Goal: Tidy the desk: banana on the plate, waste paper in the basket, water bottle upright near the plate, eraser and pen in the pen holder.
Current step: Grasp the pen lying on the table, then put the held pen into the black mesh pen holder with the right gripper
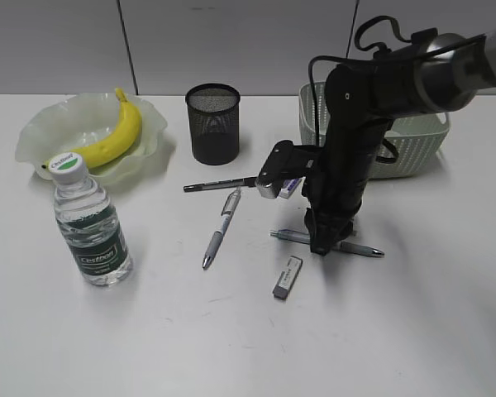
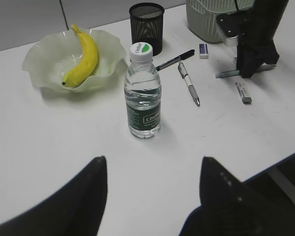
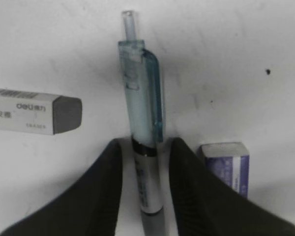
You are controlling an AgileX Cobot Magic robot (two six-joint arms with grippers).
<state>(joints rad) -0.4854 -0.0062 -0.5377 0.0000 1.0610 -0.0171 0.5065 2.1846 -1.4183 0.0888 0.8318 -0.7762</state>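
The right fingers [image 3: 147, 187] straddle the barrel of a pale blue pen [image 3: 142, 128] lying flat on the table [image 1: 413, 331]. They are spread, with the pen between them and not yet pinched. To do this well, I judge they should close squarely on the barrel, below the clip, so the pen lifts level and can be tipped into the pen holder [image 1: 213, 122] at about 10 o'clock. A grey-tipped eraser [image 3: 34, 110] lies near at 9 o'clock, and a purple eraser [image 3: 228, 164] sits just beside the right finger; neither should be nudged. The right arm [image 1: 347, 149] bends steeply down from 2 o'clock, wrist vertical. The left fingers [image 2: 152, 196] hover spread, facing the upright water bottle [image 2: 143, 93]. The banana [image 1: 116, 132] rests in the plate [image 1: 45, 132].
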